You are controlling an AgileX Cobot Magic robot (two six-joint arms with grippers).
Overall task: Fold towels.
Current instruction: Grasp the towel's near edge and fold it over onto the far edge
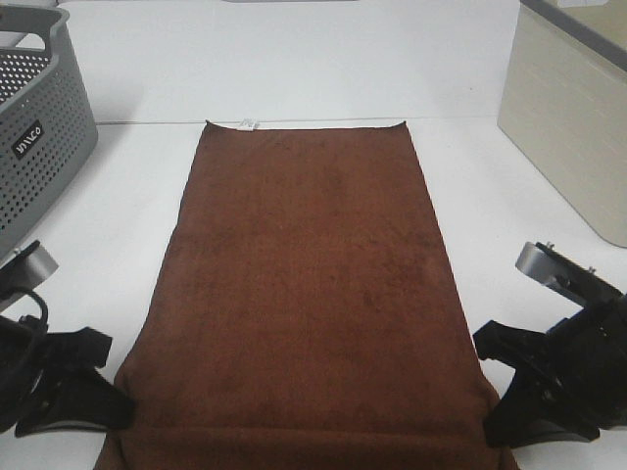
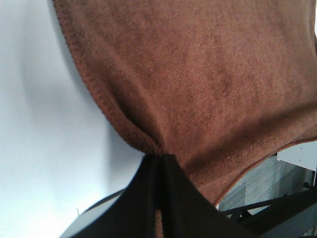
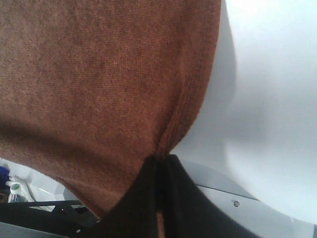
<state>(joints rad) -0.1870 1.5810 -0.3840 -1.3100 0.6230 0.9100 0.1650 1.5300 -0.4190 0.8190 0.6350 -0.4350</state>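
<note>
From up high, the brown towel (image 1: 309, 294) lies spread out long on the white table (image 1: 509, 215). Its little white tag (image 1: 247, 124) is at the far short edge. The left gripper (image 1: 110, 403) sits low at the near left corner of the towel. The right gripper (image 1: 495, 411) sits low at the near right corner. Both arms are cut off by the edge of the picture, and so is the near edge of the towel. A gray basket (image 1: 39, 147) stands far off to the left and a pale box (image 1: 568, 127) far off to the right.

From the left wrist, the left gripper (image 2: 158, 161) has its black fingers pressed together, pinching the side edge of the towel (image 2: 208, 74). The cloth bunches where they bite.

From the right wrist, the right gripper (image 3: 161, 161) pinches the other side edge of the towel (image 3: 99, 74) the same way. The fingertips are hidden in the cloth.
</note>
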